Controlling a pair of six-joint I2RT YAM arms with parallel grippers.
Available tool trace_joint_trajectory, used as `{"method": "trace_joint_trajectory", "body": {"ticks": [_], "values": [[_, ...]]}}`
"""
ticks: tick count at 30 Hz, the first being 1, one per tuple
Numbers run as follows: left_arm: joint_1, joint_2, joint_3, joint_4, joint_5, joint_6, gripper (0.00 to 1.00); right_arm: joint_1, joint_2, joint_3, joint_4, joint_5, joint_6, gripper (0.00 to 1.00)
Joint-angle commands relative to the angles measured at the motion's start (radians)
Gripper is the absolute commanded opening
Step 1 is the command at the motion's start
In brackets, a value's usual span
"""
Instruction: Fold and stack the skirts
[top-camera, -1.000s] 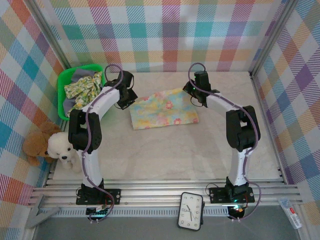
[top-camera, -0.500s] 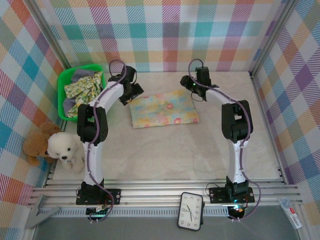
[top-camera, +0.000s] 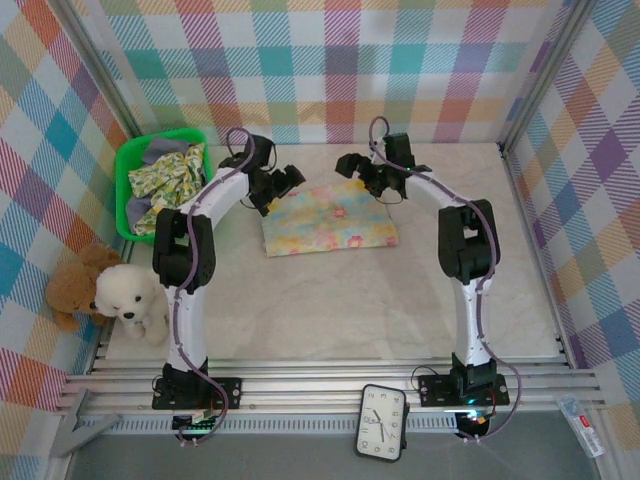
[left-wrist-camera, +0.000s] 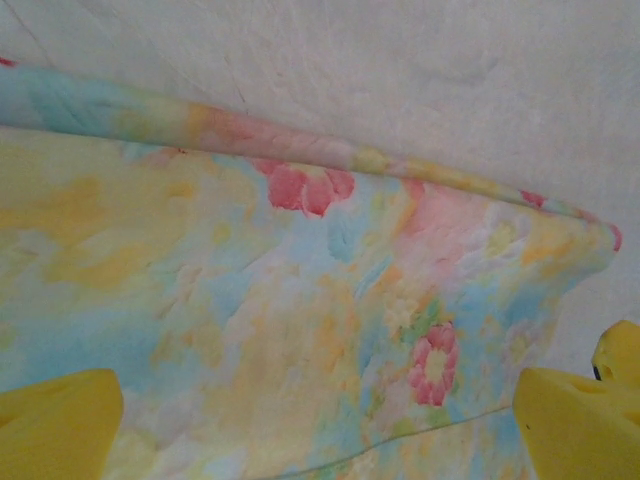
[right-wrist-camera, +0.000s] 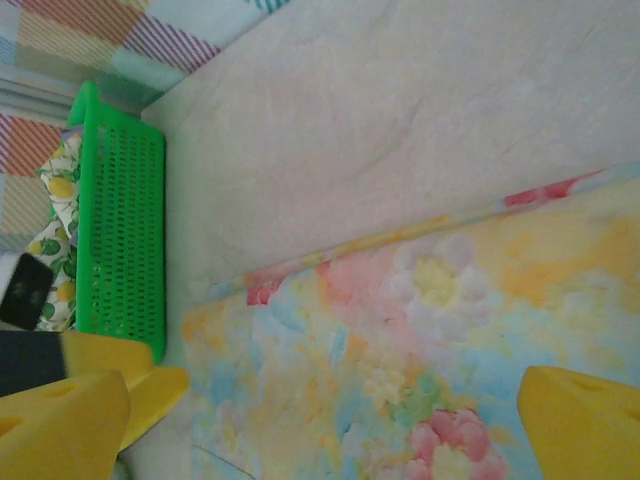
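A pale pastel floral skirt (top-camera: 325, 220) lies folded flat in the middle of the table. My left gripper (top-camera: 282, 183) hovers open over its far left corner, and in the left wrist view the skirt (left-wrist-camera: 300, 300) spreads under the yellow fingertips (left-wrist-camera: 55, 425), which hold nothing. Over the far right edge my right gripper (top-camera: 361, 172) also stands open, its yellow fingertips (right-wrist-camera: 585, 420) wide apart above the skirt (right-wrist-camera: 430, 350). More skirts sit in the green basket (top-camera: 125, 205): a white one with yellow-green floral print (top-camera: 168, 175) and a grey-lavender one (top-camera: 160, 150).
The green basket (right-wrist-camera: 120, 230) stands at the table's far left. A brown teddy bear (top-camera: 75, 285) and a white one (top-camera: 130, 295) sit at the left edge. A clock (top-camera: 383, 420) rests on the front rail. Plaid walls enclose the table.
Both grippers have opened. Both wrists have swung inward, toward each other. The skirt stays flat.
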Motion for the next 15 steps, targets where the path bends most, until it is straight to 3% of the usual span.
{"method": "trace_joint_trajectory", "body": {"ticks": [1, 4, 15], "values": [[-0.006, 0.053, -0.014, 0.015, 0.039, 0.006, 1.00, 0.003, 0.065, 0.051, -0.106, -0.049, 0.054, 0.99], [-0.010, 0.065, -0.039, 0.004, 0.024, 0.040, 1.00, 0.004, 0.099, 0.095, -0.231, -0.049, 0.043, 0.99], [-0.042, -0.094, -0.250, 0.043, 0.073, 0.042, 1.00, 0.000, -0.061, -0.149, -0.259, -0.002, 0.016, 0.99]]}}
